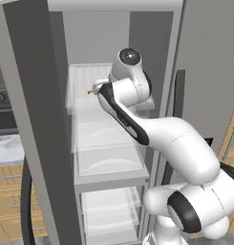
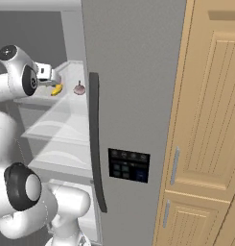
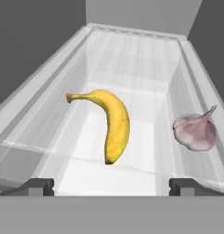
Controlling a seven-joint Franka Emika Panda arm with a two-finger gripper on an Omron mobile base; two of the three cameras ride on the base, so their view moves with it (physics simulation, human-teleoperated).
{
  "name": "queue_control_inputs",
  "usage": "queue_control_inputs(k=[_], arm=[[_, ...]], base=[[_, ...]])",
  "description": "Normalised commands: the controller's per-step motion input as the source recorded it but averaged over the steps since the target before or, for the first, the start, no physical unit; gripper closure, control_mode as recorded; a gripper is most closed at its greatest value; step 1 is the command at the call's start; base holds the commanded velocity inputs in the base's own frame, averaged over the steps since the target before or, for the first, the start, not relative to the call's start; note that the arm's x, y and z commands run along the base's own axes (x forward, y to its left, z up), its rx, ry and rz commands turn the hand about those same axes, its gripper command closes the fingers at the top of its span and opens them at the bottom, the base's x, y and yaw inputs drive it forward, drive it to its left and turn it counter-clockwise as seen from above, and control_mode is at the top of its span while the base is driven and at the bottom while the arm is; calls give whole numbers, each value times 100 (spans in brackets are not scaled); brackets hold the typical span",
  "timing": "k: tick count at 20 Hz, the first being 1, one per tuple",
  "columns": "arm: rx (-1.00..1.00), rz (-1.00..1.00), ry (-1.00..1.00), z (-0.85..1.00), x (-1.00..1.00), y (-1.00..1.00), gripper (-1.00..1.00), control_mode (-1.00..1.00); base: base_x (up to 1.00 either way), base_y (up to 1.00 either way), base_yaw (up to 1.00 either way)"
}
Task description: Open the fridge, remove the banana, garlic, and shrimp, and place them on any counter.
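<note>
a: where was the small curved yellow banana (image 3: 114, 124)?
b: on a white shelf (image 3: 131, 68) inside the tall grey fridge (image 2: 133, 72), beside the pale pinkish garlic bulb (image 3: 194, 132), not touching.
a: and the two-finger gripper (image 3: 111, 185)?
b: spread wide, empty, just before the banana.

In the left base view the arm (image 1: 137, 119) hides most of the top shelf (image 1: 82, 81); of the banana (image 1: 91, 91) only a yellowish tip peeks out at 9 o'clock of the wrist. In the right base view the closed door (image 2: 133, 96) covers the fridge's right side, and the garlic (image 2: 79, 89) shows small, just right of the banana. The hand view shows the fingertips (image 3: 38, 186) at bottom left and right.
</note>
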Motion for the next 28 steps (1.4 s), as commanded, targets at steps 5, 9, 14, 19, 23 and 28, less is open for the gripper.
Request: queue_control_inputs(k=[5,9,14,19,23,28], arm=[[0,-1,5,-44,98,0,-100,-100],[0,0,5,-47,75,1,-100,-100],[0,0,9,-42,28,8,-100,-100],[0,0,14,-42,25,11,100,-100],[0,0,3,-27,2,1,100,-100],[0,0,-7,1,-47,1,100,-100]], base=[[0,0,0],[0,0,0],[0,0,0],[0,0,0],[0,0,0],[0,0,0]])
